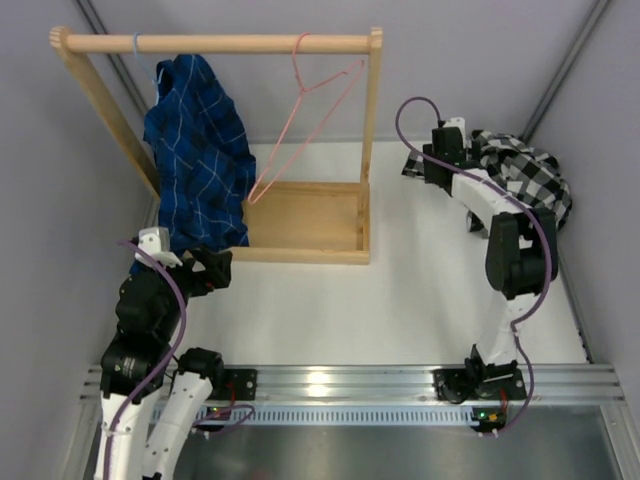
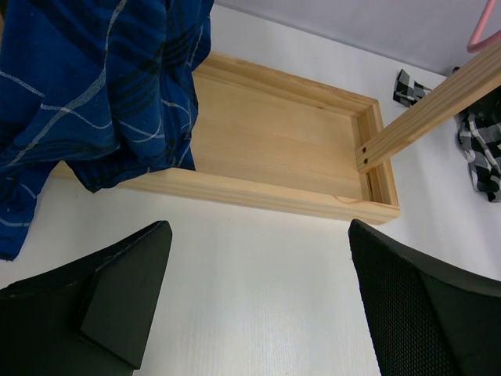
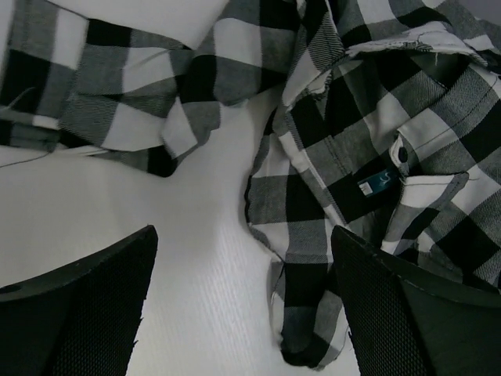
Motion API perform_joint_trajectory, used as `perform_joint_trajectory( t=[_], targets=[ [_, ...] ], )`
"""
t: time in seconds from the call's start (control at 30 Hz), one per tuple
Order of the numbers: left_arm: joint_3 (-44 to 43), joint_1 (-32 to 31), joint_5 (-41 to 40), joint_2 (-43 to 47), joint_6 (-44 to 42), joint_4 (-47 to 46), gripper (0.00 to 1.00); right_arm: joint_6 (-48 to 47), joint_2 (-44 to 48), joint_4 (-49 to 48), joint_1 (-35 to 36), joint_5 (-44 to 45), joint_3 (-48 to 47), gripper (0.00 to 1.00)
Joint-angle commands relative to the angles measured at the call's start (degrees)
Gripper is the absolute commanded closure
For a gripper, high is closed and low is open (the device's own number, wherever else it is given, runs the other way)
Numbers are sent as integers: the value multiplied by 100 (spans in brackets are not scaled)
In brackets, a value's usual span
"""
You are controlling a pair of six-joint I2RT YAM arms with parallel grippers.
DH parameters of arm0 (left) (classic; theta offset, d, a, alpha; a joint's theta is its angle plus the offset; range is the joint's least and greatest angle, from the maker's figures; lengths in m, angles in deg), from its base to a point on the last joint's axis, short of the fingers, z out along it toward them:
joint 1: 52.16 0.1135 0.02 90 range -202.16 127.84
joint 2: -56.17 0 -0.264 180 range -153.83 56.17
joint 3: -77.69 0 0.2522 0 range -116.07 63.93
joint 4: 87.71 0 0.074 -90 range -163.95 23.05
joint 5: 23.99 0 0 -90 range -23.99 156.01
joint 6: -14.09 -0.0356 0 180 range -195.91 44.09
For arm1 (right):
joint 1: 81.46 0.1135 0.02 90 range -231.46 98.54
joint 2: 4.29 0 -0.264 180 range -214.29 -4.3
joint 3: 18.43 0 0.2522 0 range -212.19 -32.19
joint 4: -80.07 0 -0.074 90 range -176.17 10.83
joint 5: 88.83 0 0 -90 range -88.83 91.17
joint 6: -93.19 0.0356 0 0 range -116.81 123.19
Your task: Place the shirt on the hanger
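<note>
Black-and-white check: shirt point(image 1: 525, 170) crumpled in a heap on the table point(image 1: 420, 300), far right, close to the wall. Well apart from the rack point(image 1: 220, 43) and from the hanger point(image 1: 310, 110). One loose part trailing off the heap's left side.

Pink wire hanger hooked over the wooden rail near its right end, hanging tilted, lowest corner down toward the tray point(image 1: 300, 215) at the rack's foot.

Blue shirt point(image 1: 195, 150) draped from the rail's left end, hem down over the tray's left edge.

Right gripper point(image 1: 420, 165) low over the heap's left edge, pointing down at the cloth. Fingers point(image 3: 78, 305) spread wide — nothing pinched between them. From the wrist: collar area with a small blue label and a dark button above the right-hand finger, a fold of check reaching down into the gap, white table beside the left-hand finger, a second strip of check across the top left.

Left gripper point(image 1: 215, 270) on the table's left side, near the tray's front left corner and just beside the blue hem. Fingers point(image 2: 117, 298) wide apart — gripping nothing, bare white table below, tray and rack post straight ahead.
</note>
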Motion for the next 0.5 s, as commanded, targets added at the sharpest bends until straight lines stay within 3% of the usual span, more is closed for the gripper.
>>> perform_joint_trajectory(
  t=[0.0, 0.07, 0.27, 0.4, 0.47],
  targets=[
    [68, -46, 94, 109, -33, -388, 2, -412, -300, -887, -403, 206, -415, 13],
    [77, -55, 94, 144, -33, -389, 2, -316, -598, -1136, -605, 215, -494, 19],
    [86, -230, 121, 179, -51, -397, 2, -271, -1442, -1408, -896, -83, -1195, 26],
    [86, -274, 129, 170, -68, -397, 2, -53, -2040, -1004, -1036, -58, -2049, 31],
    [94, -275, 121, 197, -68, -397, 2, -17, -2137, -1013, -1063, 108, -2277, 39]
  ],
)
